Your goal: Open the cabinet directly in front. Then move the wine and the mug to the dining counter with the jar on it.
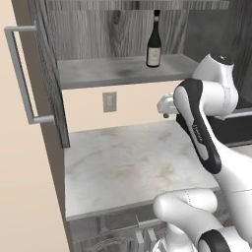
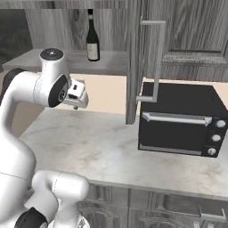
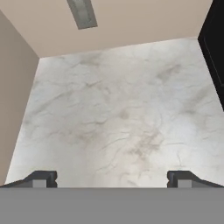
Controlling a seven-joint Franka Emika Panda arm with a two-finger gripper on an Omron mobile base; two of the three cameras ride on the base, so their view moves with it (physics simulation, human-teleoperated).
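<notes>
Cabinet, dark grey wood-grain upper unit (image 1: 49,74): doors open | tall dark glass wine bottle (image 1: 154,42) on shelf, untouched | gripper (image 3: 112,179) jaws spread, empty, above marble worktop (image 3: 118,113)

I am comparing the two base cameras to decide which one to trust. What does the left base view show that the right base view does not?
Left base view alone: the wall outlet under the shelf, and the left cabinet door swung open with its bar handle.

Right base view alone: the black oven in clear view on the worktop, and the right cabinet door standing open beside it.

Both: the wine upright on the cabinet shelf, the marble worktop and the white arm. I see no mug in either.
</notes>
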